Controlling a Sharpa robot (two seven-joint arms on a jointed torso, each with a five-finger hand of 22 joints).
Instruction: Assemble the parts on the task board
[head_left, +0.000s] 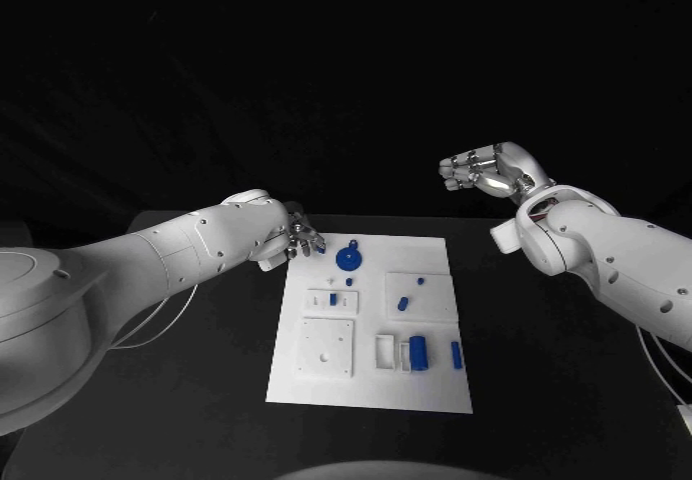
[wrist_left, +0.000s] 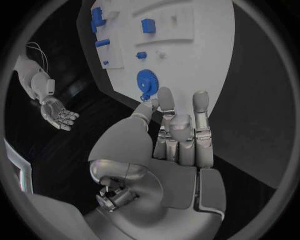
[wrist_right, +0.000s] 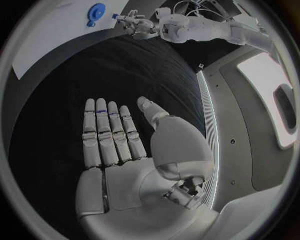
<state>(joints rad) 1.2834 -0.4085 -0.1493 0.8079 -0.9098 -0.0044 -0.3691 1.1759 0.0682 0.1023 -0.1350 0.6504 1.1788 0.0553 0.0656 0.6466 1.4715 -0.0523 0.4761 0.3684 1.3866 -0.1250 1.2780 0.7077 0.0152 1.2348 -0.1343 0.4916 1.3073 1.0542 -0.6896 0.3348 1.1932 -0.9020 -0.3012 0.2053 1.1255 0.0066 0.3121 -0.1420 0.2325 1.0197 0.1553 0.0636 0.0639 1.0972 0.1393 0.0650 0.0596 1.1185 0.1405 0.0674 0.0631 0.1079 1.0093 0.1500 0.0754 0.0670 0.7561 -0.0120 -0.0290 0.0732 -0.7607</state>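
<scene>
Now the left hand hovers at the white board's eleven o'clock corner, its fingers curled, holding a small blue piece, tips just beside the blue gear, probably lining up to seat it. At about two o'clock the right hand is raised well clear of the table, partly open and empty, likely parked out of the way. Smaller blue pieces lie toward the board's six o'clock edge.

The white rectangular task board lies mid-table. On it, the blue round gear-like part sits near its far edge; the blue cylindrical part lies near its front edge.
</scene>
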